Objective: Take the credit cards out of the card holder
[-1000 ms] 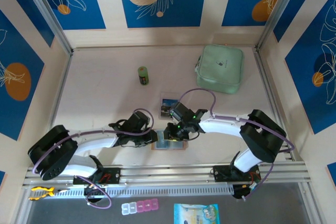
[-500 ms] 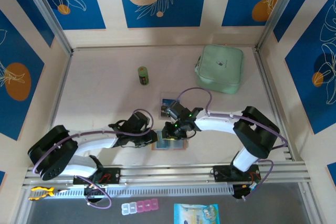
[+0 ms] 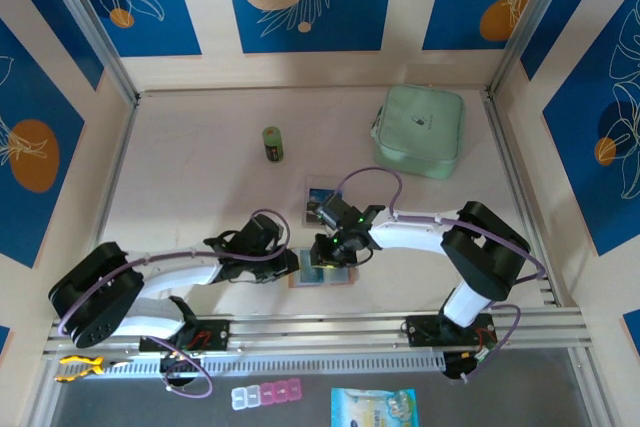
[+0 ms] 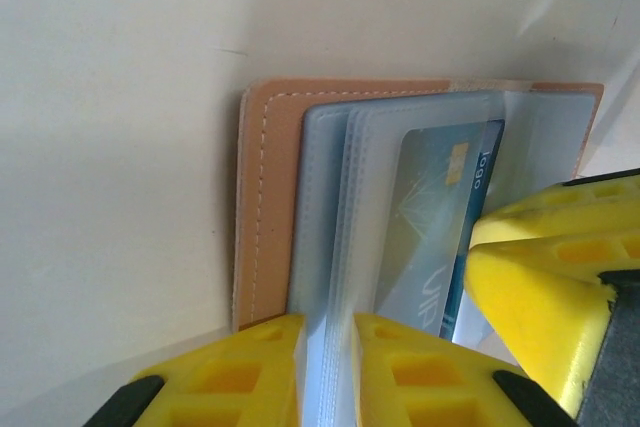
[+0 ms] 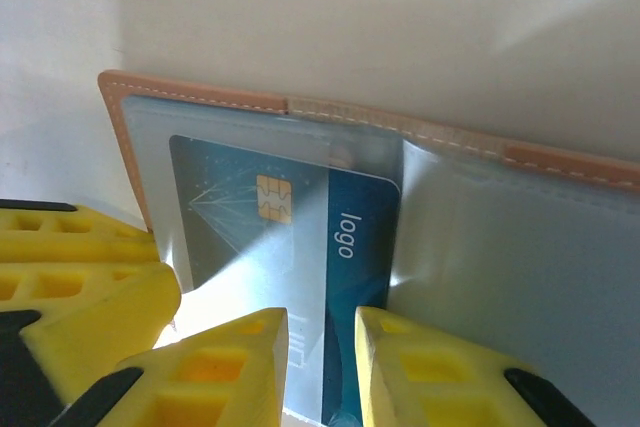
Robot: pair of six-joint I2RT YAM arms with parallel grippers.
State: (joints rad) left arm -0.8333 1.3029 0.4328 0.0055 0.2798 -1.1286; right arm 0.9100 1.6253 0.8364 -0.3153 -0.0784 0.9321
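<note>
Left jaws: yellow moulded plastic, part open around a cloudy clear pocket leaf.

Card holder: salmon-pink leather-look with a stitched border and rounded corners. We list it lying open at the middle of the bench's near edge.

Credit card: a thin, glossy blue rectangle with a gold chip, partly sleeved.

Right jaws: the same yellow plastic, part open over that card.

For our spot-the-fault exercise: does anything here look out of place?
Yes: one blue credit card sticks partly out of its clear pocket in the card holder, between the right gripper's open fingers. Nothing looks spilled or damaged.
</note>
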